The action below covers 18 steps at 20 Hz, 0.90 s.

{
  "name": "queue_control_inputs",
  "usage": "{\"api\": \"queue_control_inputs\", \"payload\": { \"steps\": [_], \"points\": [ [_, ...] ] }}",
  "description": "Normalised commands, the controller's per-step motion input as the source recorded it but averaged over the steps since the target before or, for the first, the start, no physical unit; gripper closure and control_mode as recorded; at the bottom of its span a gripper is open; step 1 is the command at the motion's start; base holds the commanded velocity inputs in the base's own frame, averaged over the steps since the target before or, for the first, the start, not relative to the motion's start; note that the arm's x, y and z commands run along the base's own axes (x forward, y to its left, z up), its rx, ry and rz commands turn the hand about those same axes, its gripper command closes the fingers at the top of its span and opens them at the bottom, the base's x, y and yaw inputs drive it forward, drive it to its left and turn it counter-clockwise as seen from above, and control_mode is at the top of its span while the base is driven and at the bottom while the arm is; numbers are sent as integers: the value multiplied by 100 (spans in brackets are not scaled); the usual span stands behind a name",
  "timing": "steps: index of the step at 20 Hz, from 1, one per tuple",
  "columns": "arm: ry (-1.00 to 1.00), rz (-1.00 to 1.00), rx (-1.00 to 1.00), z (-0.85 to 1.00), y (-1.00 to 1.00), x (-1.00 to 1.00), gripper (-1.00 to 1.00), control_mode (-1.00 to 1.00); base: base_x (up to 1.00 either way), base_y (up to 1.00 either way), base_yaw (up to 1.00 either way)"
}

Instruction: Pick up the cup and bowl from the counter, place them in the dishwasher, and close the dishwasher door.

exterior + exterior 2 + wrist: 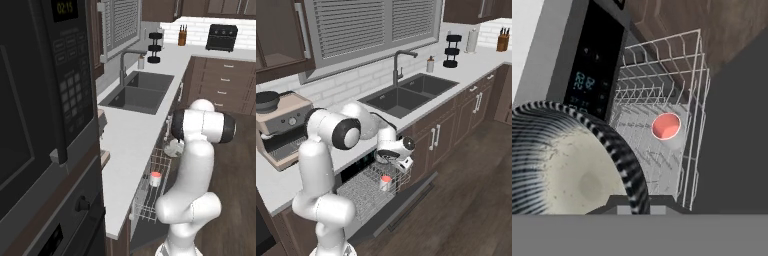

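The cup (386, 182) already stands in the white wire rack (363, 192) of the dishwasher (376, 200), upright, with its red inside open to the top; from the hand view its round mouth (666, 125) faces the camera, so its long axis runs straight up and down. I judge this half of the task as done.

To the right of the cup and above it, the gripper (392, 159) hangs over the far end of the rack and carries the bowl (387, 156). In the hand view the bowl (567, 160) is very close, its pale inside turned to the camera and its dark striped rim curving around. It seems tilted rather than level, but how much I cannot tell. The jaws look closed on its rim; the fingertips themselves show at the bottom of the hand view, one on each side of the rim, so this is my judgement.

The surface (130, 135) beside the sink (137, 92) carries no cup or bowl now. The dishwasher door (406, 202) lies folded down and open, below the rack.

What is left, as I judge: to lower the bowl into the rack, release it, and close the door.
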Motion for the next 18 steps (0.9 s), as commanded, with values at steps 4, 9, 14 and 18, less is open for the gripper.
{"api": "queue_control_inputs", "payload": {
  "steps": [4, 9, 14, 18],
  "points": [
    [0, 16, 9, -59, -21, 67, 100, -100, 0, 0, 0],
    [1, 13, 4, -42, -5, 81, 100, -100, 0, 0, 0],
    [0, 11, 0, -42, 1, 76, 100, -100, 0, 0, 0],
    [2, 4, 0, -62, 20, 41, 100, -100, 0, 0, 0]
  ]
}}
